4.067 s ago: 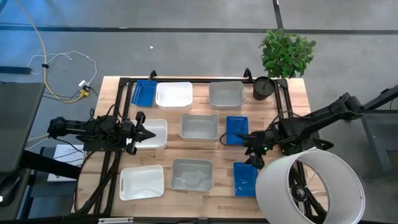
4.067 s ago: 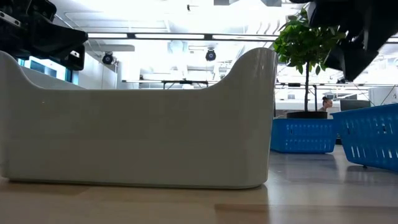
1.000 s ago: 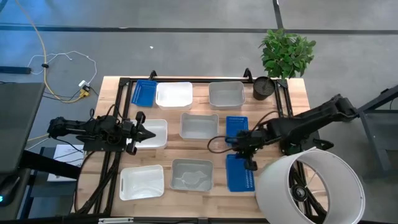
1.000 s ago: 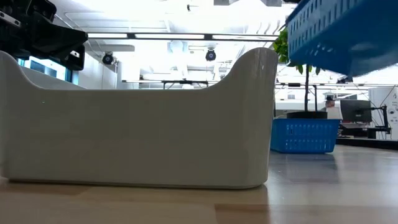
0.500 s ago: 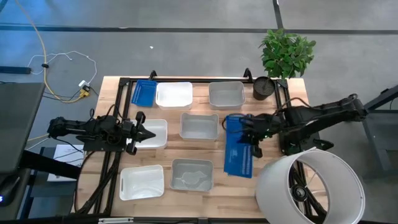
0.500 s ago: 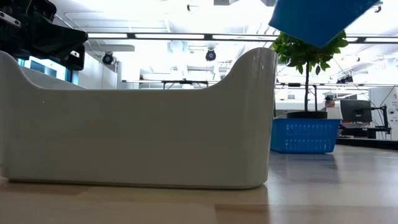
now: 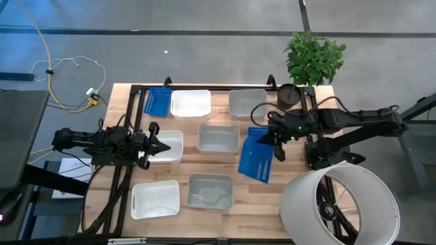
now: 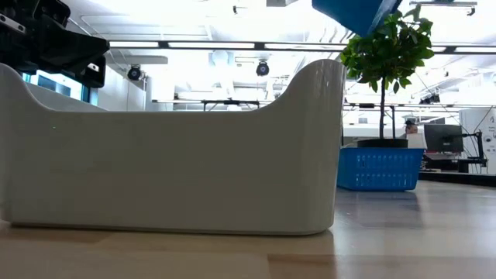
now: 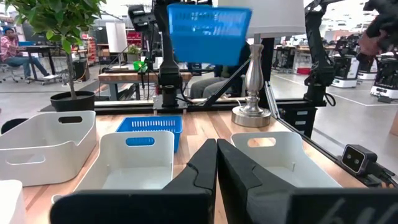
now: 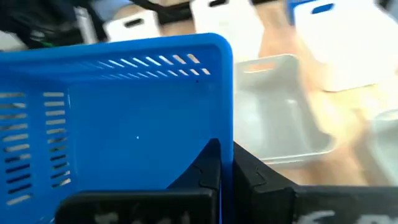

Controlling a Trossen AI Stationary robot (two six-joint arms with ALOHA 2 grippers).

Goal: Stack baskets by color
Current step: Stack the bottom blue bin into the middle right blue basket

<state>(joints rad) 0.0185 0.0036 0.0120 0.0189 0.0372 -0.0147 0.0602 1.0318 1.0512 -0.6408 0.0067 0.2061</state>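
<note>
My right gripper [image 7: 276, 144] is shut on a bright blue basket [image 7: 253, 162] held high above the table's right half, over another blue basket [image 7: 259, 131] that rests on the wood. This resting basket also shows in the left wrist view [image 9: 152, 127]. A third blue basket [image 7: 157, 101] sits at the far left. White baskets [image 7: 191, 103] [image 7: 155, 199] and translucent grey baskets [image 7: 247, 103] [image 7: 218, 137] [image 7: 210, 190] stand singly on the table. My left gripper [image 7: 163, 146] waits shut and level over a white basket [image 7: 172, 145]. My right gripper pinches one upright wall of the blue basket [image 10: 226, 118], one finger [image 10: 208, 163] inside and the other outside. The fingers slant down from the table's right and lie along that wall. The basket is lifted clear and tilted, its free end hanging lower [image 7: 251, 178].
A large white lampshade [image 7: 340, 207] fills the near right corner. A black plant pot [image 7: 289, 95] and a green plant [image 7: 313, 58] stand at the far right. A black frame [image 7: 204, 86] runs along the table's edges. A lamp stand [image 9: 249, 93] rises beyond the baskets.
My right gripper has risen and drawn toward the table's far edge, carrying the blue basket from the near right to above the resting blue basket. The basket has tipped more steeply and climbed almost out of the low view's top.
</note>
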